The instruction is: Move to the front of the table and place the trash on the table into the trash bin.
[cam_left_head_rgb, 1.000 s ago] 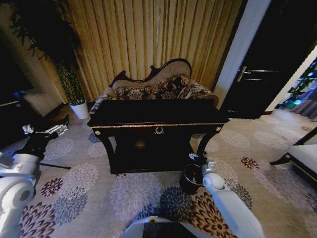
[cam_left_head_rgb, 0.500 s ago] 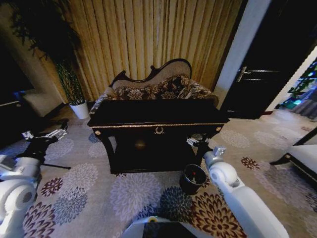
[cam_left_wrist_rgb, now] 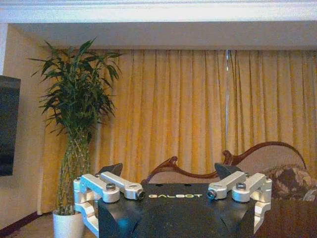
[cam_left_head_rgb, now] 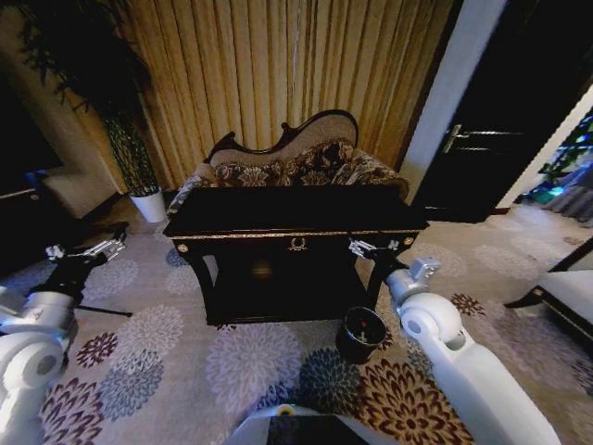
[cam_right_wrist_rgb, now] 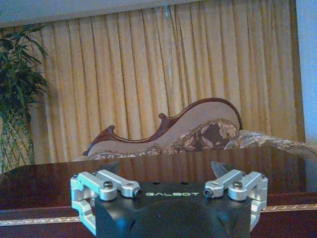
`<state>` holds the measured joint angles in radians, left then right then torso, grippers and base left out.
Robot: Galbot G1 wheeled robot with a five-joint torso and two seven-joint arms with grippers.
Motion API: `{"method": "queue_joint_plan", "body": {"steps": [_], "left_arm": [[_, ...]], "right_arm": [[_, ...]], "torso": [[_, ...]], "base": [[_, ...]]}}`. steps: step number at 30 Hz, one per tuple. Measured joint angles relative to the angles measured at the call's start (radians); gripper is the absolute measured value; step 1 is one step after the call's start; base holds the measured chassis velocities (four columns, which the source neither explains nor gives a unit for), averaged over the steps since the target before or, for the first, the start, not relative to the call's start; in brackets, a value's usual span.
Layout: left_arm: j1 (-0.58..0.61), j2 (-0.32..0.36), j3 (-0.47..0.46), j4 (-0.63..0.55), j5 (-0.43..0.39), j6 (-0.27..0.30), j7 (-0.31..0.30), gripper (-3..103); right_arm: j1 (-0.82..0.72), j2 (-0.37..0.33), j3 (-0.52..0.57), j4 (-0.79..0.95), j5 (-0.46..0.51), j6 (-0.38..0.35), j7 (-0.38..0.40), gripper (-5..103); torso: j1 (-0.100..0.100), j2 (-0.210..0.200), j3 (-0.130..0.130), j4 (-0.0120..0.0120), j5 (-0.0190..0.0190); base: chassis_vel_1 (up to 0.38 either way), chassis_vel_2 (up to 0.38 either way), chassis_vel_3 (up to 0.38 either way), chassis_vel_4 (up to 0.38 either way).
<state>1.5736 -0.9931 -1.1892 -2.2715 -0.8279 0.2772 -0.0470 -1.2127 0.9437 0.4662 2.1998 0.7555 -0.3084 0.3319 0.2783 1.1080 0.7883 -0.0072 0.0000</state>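
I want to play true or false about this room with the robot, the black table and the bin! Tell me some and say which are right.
1. The trash bin stands on the floor by the table's front right leg. True.
2. The right tool is inside the bin. False: it is raised near the table's front right corner, above the bin.
3. The left tool is touching the table. False: it is off to the table's left, over the carpet.
4. A sofa sits behind the table. True.
5. Both tools are open. True.

1 table [cam_left_head_rgb: 295, 215], 1 trash bin [cam_left_head_rgb: 362, 331], 1 sofa [cam_left_head_rgb: 295, 162].
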Motion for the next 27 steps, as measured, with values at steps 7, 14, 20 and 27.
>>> {"method": "queue_joint_plan", "body": {"steps": [7, 14, 20, 27], "left_arm": [[0.003, 0.000, 0.000, 0.002, 0.013, 0.019, -0.006, 100], [0.004, 0.005, -0.003, 0.001, 0.020, 0.027, -0.009, 100], [0.008, 0.005, -0.004, -0.003, 0.036, 0.038, -0.012, 100], [0.011, 0.005, -0.003, -0.003, 0.040, 0.040, -0.015, 100]], "right_arm": [[-0.002, 0.001, -0.002, 0.003, -0.008, 0.003, 0.005, 100], [-0.006, 0.002, 0.000, 0.003, -0.023, 0.007, 0.006, 100], [-0.015, 0.003, 0.004, 0.008, -0.037, 0.013, 0.006, 100], [-0.025, 0.005, 0.005, 0.009, -0.047, 0.028, 0.005, 100]], "torso": [[0.000, 0.000, 0.000, 0.0001, 0.0000], [0.000, 0.000, 0.000, 0.0001, 0.0000], [0.000, 0.000, 0.000, 0.0000, -0.0001], [0.000, 0.000, 0.000, 0.0000, -0.0001]], "base": [[0.000, 0.000, 0.000, 0.000], [0.000, 0.000, 0.000, 0.000], [0.000, 0.000, 0.000, 0.000], [0.017, -0.017, -0.008, 0.012]]}}
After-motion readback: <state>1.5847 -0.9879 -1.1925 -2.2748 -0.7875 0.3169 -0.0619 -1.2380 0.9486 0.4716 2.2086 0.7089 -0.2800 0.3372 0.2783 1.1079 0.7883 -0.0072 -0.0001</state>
